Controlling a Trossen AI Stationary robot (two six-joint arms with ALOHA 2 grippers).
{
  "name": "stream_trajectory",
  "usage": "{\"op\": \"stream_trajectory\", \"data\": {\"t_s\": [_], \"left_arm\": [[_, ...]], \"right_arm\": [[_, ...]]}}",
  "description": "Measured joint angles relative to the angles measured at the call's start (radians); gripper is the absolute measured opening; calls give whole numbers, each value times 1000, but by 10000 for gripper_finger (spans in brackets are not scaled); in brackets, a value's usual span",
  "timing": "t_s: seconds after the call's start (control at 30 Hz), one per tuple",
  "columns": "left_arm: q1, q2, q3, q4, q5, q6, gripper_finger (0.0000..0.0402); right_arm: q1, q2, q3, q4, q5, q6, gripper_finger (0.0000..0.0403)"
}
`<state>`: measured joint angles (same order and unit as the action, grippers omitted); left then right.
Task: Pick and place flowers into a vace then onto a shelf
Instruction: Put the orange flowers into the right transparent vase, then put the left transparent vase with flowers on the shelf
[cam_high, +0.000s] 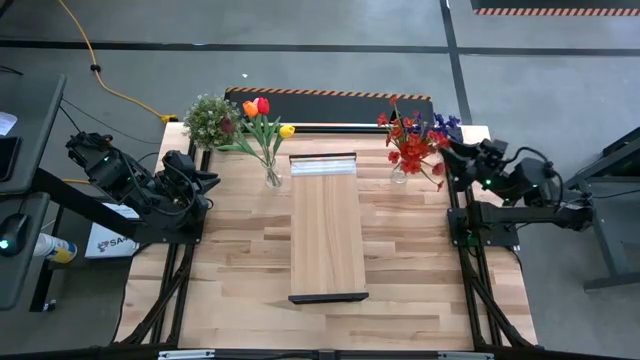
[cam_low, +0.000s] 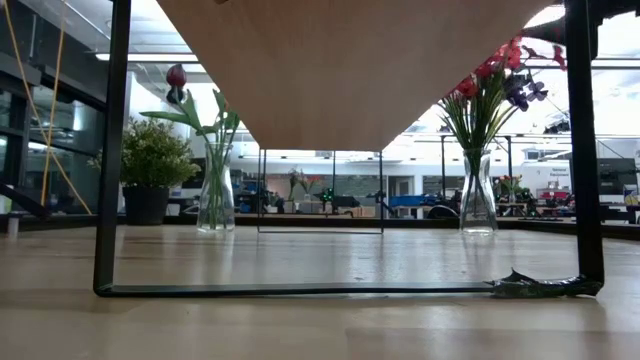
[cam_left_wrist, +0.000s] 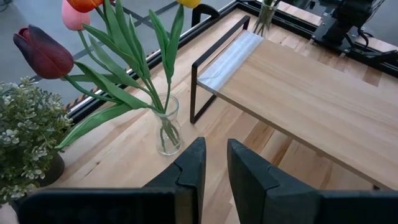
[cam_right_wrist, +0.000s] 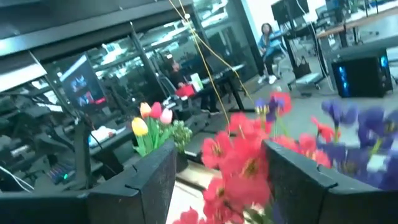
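Red, orange and yellow tulips and a dark purple one stand with their stems in a clear glass vase on the table, left of the shelf. Red sprays with a purple sprig stand in a second glass vase right of the shelf. My left gripper hovers open by a narrow gap, near the table's left edge, short of the tulip vase. My right gripper is about half open at the red sprays, which show between its fingers. My right gripper comes level from the table's right side at the blossom tops of the red sprays. The blossoms show in the gap between the open fingers. Whether a finger touches them, I cannot tell.
A bushy potted plant sits at the far left corner, close beside the tulips. The shelf stands on thin dark metal legs down the table's middle. A black bar with orange stripes lies along the far edge. Bare planks lie on both sides of the shelf.
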<state>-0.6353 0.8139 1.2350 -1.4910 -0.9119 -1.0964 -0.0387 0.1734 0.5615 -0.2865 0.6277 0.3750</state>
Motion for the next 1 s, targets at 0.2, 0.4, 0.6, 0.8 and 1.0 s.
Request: {"op": "stream_trajectory", "data": {"t_s": [0.2,0.4,0.6,0.8,1.0], "left_arm": [[0,0,0,0,0,0,101],[0,0,0,0,0,0,101],[0,0,0,3,1,0,101],[0,0,0,60,3,0,101],[0,0,0,121,4,-1,101]], "right_arm": [[0,1,84,28,-39,-68,223],[0,1,174,66,-114,-145,223],[0,1,247,79,-196,-218,223],[0,1,294,78,-278,-280,223],[0,1,343,78,-358,-315,223]]}}
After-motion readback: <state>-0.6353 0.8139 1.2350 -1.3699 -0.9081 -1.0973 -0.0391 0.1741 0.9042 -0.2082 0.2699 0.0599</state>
